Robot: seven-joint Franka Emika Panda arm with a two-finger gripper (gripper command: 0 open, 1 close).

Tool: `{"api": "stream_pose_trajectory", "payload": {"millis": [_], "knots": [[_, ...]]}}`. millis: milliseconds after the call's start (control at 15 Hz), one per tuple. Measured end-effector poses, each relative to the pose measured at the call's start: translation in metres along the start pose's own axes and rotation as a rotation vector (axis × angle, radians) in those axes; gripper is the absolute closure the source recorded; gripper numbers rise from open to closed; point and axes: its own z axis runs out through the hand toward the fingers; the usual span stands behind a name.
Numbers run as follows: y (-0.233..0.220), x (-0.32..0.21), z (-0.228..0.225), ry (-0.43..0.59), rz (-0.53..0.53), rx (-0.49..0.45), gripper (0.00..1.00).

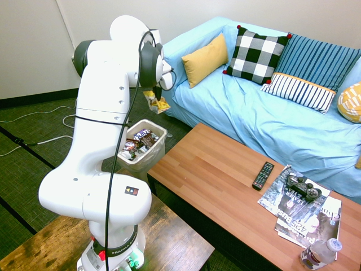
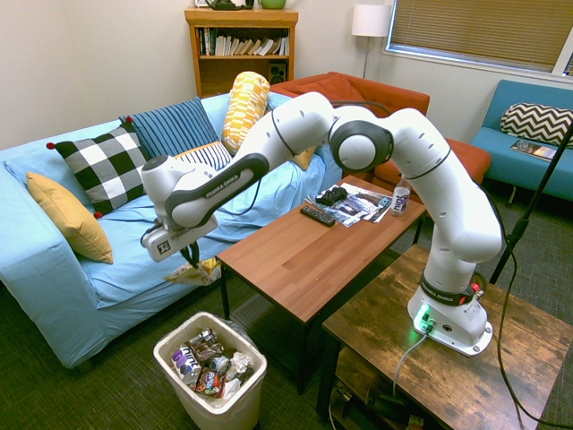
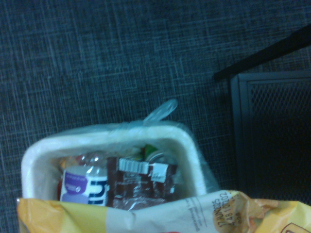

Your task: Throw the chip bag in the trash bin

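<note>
Because the chip bag (image 2: 198, 272) looked light, soft and slippery, a firm pinch on a crumpled foil fold seemed the best hold; the fingers (image 2: 193, 255) had it clamped, hanging just beneath them, above the trash bin's (image 2: 251, 388) level.

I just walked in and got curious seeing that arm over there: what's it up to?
A white robot arm has a crumpled yellow-and-white chip bag pinched in its hand. The bag hangs in the air near the small white wastebasket, which already holds wrappers and a plastic bottle. It looks about to throw the bag away, but hasn't let go.
</note>
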Motion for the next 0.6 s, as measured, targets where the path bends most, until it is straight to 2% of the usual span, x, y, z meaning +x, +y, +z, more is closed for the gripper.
{"api": "stream_pose_trajectory", "payload": {"millis": [200,600], "knots": [[-0.009,-0.036,0.019,0.000,-0.044,-0.044,0.00],[-0.009,-0.059,0.041,-0.008,-0.077,-0.080,0.00]]}}
